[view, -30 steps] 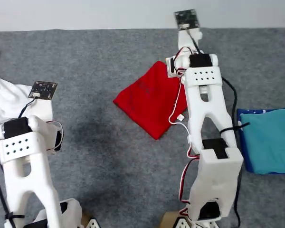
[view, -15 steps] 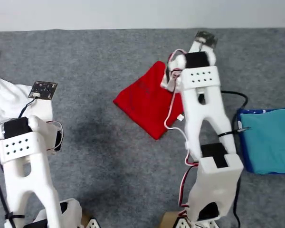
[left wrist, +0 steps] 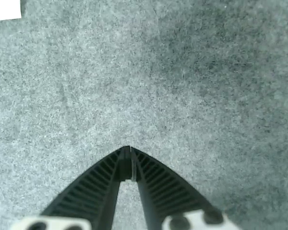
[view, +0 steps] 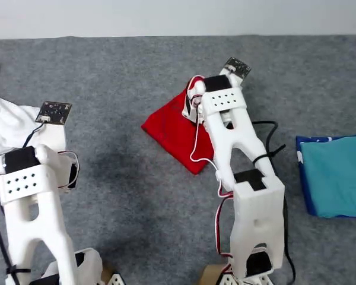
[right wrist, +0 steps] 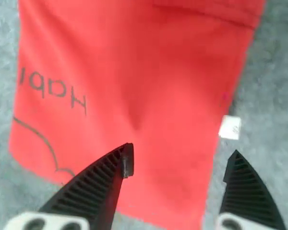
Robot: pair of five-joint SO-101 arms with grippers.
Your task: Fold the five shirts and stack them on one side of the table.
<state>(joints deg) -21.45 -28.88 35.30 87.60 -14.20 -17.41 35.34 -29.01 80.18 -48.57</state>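
Swung leftward since a second ago, the right arm (view: 231, 136) now stands over the red shirt (view: 169, 133), which lies folded and aslant near the middle of the gray table (view: 118, 71). The right jaws are spread wide just above its cloth, gripping nothing. The left arm (view: 29, 190) has not shifted; the left jaws are pressed together over bare table. A white shirt (view: 9, 127) lies rumpled at the left edge, and a teal shirt (view: 338, 175) rests on a blue one (view: 304, 178) at the right.

- Red shirt (right wrist: 134, 67): soft matt cloth.
- Table cover (left wrist: 192, 72): grey, rough felt-like fabric.
- Left gripper (left wrist: 130, 153), right gripper (right wrist: 182, 152): ribbed matt black plastic.
- Arm shells (view: 258, 208): smooth white plastic.
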